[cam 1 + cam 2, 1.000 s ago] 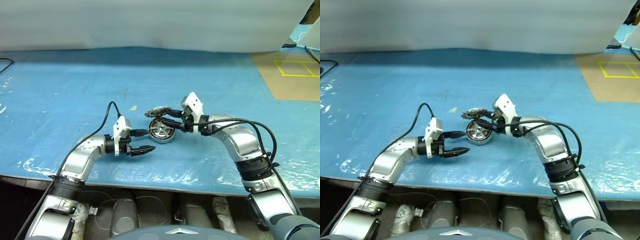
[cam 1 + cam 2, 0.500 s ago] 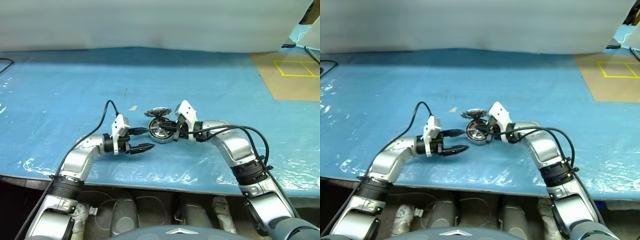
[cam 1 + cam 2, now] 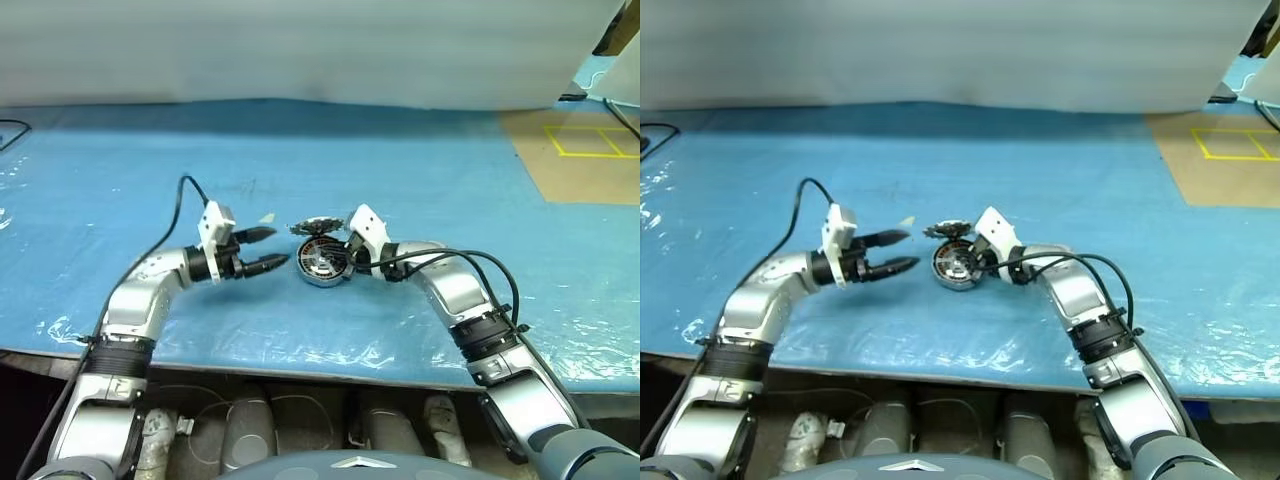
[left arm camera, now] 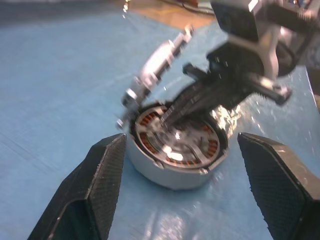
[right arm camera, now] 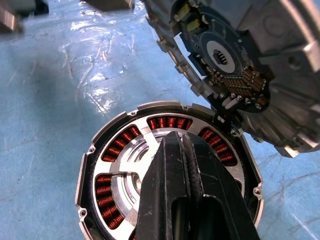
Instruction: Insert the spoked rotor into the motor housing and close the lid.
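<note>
The motor housing (image 3: 322, 266) sits on the blue table top, copper windings (image 5: 106, 190) ringing its centre. Inside it lies the spoked rotor (image 5: 131, 162), whose silver spokes cover part of the windings. The grey ribbed lid (image 3: 315, 226) stands tilted, leaning on the housing's far rim, its inner face with a small circuit board (image 5: 227, 62) turned toward the housing. My right gripper (image 3: 336, 262) is shut, its fingertips (image 5: 172, 150) down over the rotor's hub with nothing between them. A short way left of the housing, my left gripper (image 3: 269, 248) hangs open, pointing at it.
Blue plastic sheeting (image 3: 420, 180) covers the table, and its front edge (image 3: 300, 372) runs close to me. A brown board with a yellow taped square (image 3: 585, 140) lies at the far right. A small scrap (image 3: 266, 216) lies behind the left gripper. A black cable (image 3: 12, 128) lies far left.
My right gripper has sunk from beside the lid onto the housing's centre and shut. The left gripper has risen and moved left and farther away, still open. The lid has stayed put.
</note>
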`<state>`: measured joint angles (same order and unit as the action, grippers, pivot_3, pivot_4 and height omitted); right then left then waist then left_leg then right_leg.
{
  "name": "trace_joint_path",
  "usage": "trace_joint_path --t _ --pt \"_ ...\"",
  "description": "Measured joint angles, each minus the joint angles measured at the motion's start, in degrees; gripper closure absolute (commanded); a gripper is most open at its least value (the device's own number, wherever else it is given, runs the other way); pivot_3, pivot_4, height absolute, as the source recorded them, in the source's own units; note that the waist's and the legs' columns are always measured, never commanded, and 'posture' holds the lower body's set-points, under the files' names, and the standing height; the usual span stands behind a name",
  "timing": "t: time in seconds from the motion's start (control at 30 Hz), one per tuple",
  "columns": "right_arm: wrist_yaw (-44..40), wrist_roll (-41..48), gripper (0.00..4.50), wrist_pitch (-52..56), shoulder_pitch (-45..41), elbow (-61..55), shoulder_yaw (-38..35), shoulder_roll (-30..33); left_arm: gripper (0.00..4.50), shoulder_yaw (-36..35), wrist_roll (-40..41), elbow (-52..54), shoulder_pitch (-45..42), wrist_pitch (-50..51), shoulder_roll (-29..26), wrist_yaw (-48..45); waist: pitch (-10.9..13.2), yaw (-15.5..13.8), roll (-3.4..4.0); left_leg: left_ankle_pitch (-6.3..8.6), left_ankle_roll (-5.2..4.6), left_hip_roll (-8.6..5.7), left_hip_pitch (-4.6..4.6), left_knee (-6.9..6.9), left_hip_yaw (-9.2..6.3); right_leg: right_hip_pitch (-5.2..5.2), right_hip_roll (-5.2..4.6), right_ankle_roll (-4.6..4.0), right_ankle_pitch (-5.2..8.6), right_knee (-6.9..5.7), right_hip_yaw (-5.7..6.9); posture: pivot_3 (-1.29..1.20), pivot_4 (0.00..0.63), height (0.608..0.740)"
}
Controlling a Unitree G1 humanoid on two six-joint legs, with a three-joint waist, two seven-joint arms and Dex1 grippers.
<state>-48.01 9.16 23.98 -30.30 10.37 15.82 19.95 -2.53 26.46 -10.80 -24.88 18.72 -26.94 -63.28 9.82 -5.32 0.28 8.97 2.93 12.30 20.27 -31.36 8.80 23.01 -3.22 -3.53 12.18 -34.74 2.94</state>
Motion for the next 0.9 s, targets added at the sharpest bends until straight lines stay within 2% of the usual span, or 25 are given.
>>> trace_joint_path --t 0.1,0.2,0.3,0.43,0.53,0.67,0.83,0.9 --pt "-0.7 2.3 4.46 3.5 0.9 -2.1 -1.9 0.2 0.76 -2.5 1.7 -3.4 -3.7 1.4 -0.1 0.3 0.0 -0.2 0.00 0.00 0.00 -0.01 0.10 0.02 0.00 0.07 0.00 0.00 0.00 0.02 0.00 0.00 0.150 0.740" --pt "-1.9 5.4 4.46 8.3 2.7 -7.9 -3.8 2.0 0.76 -4.8 3.6 -7.3 -8.2 3.6 -0.2 0.5 0.0 -0.2 -0.01 -0.02 0.02 -0.02 0.66 0.01 -0.05 0.53 0.01 -0.39 -0.23 0.02 0.02 0.00 0.150 0.740" --pt "-2.3 9.4 4.46 12.7 4.5 -16.5 -7.3 5.2 0.76 -5.4 3.7 -14.2 -14.6 3.5 0.5 0.3 0.0 -0.5 -0.01 -0.08 0.09 -0.06 1.04 0.02 -0.11 0.85 0.03 -0.39 -0.23 0.02 0.03 0.00 0.150 0.740" --pt "-0.5 12.7 4.46 17.2 7.7 -23.3 -12.3 8.2 0.76 -5.1 2.4 -25.2 -23.0 0.4 4.9 -0.3 0.0 -0.9 -0.05 -0.09 0.12 -0.12 1.12 0.04 -0.15 0.88 0.02 -0.36 -0.21 0.06 0.04 0.00 0.150 0.740" --pt "2.5 14.1 4.50 20.4 11.2 -26.4 -16.7 9.6 1.38 -4.1 0.1 -35.7 -30.2 -3.0 9.5 -1.6 0.1 -1.8 -0.11 -0.11 0.13 -0.23 1.14 0.02 -0.19 0.88 -0.06 -0.27 -0.24 0.09 0.04 0.00 0.150 0.740" --pt "6.6 15.5 4.50 23.2 15.7 -31.3 -21.7 11.2 2.74 -2.1 -3.9 -46.5 -35.6 -7.9 14.1 -5.6 0.1 -1.9 -0.14 -0.14 0.18 -0.38 1.13 0.11 -0.24 0.88 -0.14 -0.13 -0.24 0.15 -0.01 0.00 0.150 0.740" --pt "11.4 16.5 4.50 25.5 19.8 -35.7 -24.7 10.9 4.46 -0.3 -7.3 -51.6 -35.9 -10.5 17.4 -10.7 0.1 -1.9 -0.17 -0.14 0.18 -0.43 1.17 0.16 -0.28 0.92 -0.16 0.08 -0.33 0.15 0.01 0.00 0.150 0.740" --pt "13.1 17.3 4.50 26.2 20.6 -36.8 -25.9 10.3 4.46 0.8 -8.7 -52.0 -35.9 -11.2 17.8 -12.8 0.1 -2.0 -0.18 -0.14 0.17 -0.44 1.17 0.15 -0.28 0.91 -0.18 -0.07 -0.24 0.15 0.01 0.00 0.150 0.740"
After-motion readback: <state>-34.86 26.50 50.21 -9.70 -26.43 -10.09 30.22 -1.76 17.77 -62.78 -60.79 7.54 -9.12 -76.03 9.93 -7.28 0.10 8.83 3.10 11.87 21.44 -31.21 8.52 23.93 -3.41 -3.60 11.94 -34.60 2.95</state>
